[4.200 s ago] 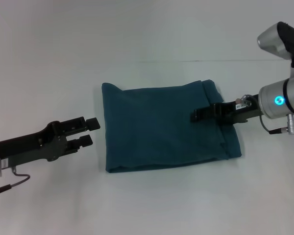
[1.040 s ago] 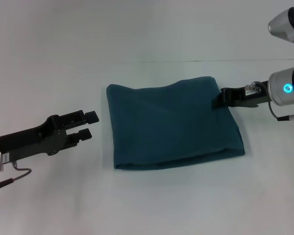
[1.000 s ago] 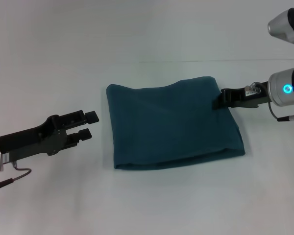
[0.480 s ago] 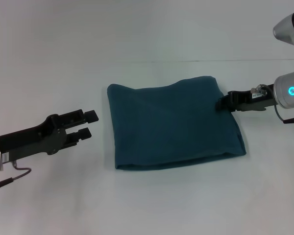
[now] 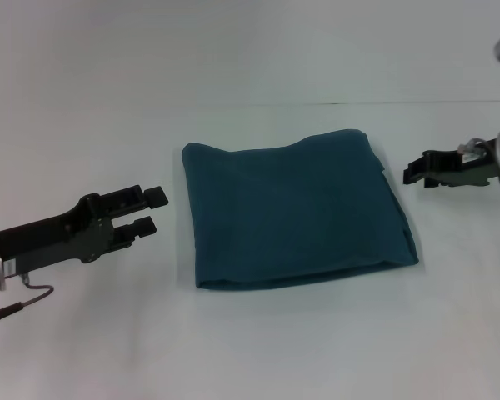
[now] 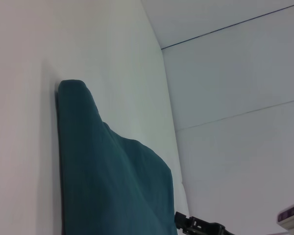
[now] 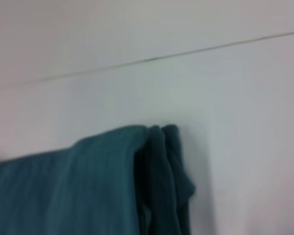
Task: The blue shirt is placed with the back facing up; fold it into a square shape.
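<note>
The blue shirt [image 5: 296,212] lies folded into a rough square in the middle of the white table, plain side up, with no lettering showing. My left gripper [image 5: 152,209] is open and empty, a short way off the shirt's left edge. My right gripper [image 5: 410,173] is off the shirt, a little beyond its right edge near the far right corner, holding nothing. The left wrist view shows the shirt [image 6: 112,176] from its left edge, with the right gripper [image 6: 196,226] beyond it. The right wrist view shows the shirt's stacked folded layers [image 7: 88,191] at a corner.
The white table [image 5: 258,342] spreads around the shirt on all sides. A thin seam line [image 5: 317,103] runs across the table behind the shirt. Nothing else lies on the surface.
My right gripper has drawn back to the right, from touching the shirt's right edge to clear of it. The shirt and my left gripper have stayed put.
</note>
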Available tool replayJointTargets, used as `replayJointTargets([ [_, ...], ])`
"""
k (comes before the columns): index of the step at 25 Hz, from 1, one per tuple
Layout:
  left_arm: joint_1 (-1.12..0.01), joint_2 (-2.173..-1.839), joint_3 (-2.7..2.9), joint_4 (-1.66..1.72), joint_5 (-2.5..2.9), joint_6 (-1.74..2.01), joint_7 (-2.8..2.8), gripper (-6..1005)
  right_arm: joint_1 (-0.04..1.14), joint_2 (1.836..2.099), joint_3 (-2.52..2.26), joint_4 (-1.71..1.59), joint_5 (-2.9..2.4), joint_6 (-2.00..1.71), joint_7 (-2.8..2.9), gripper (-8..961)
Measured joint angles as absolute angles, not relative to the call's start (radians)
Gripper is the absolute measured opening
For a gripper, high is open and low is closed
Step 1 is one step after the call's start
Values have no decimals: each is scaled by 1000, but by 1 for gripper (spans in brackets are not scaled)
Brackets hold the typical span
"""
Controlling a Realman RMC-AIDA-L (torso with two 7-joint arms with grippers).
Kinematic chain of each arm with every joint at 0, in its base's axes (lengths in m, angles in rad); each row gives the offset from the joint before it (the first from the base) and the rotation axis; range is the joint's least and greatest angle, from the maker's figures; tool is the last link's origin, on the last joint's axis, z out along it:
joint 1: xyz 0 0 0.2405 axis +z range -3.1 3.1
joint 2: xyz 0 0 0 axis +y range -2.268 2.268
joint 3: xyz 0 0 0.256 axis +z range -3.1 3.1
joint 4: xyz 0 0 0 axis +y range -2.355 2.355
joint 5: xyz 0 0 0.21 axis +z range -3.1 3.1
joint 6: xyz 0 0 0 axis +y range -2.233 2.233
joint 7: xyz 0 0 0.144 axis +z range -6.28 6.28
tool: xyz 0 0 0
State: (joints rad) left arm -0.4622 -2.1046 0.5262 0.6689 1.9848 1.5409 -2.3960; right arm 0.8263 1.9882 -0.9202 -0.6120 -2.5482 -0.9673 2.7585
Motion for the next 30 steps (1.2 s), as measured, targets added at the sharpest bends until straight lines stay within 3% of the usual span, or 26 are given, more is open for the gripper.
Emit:
replayJointTargets([
  [6,-459,-2104,526,669,1985,1547,-2390,702,793,1969,-822,-670,-2478,-1080,2680,385],
  [10,-459,-2092,522,686,1986,1592,-2341,701,755,1934,-708,-662,-2268,-1310,2465,389],
  [16,-460,-2053,506,733,2007,1686,-2226,701,661,1914,-667,-677,-2126,-1546,2301,627],
  [21,-469,-2050,529,765,2055,1736,-2111,700,598,1916,-631,-674,-2100,-1610,2187,740],
  [26,-517,-2058,567,700,2124,1670,-2263,700,563,1913,-564,-650,-2094,-1660,2179,852],
  [30,-522,-2096,596,670,2126,1588,-2437,700,554,1908,-504,-649,-2093,-1695,2187,870],
])
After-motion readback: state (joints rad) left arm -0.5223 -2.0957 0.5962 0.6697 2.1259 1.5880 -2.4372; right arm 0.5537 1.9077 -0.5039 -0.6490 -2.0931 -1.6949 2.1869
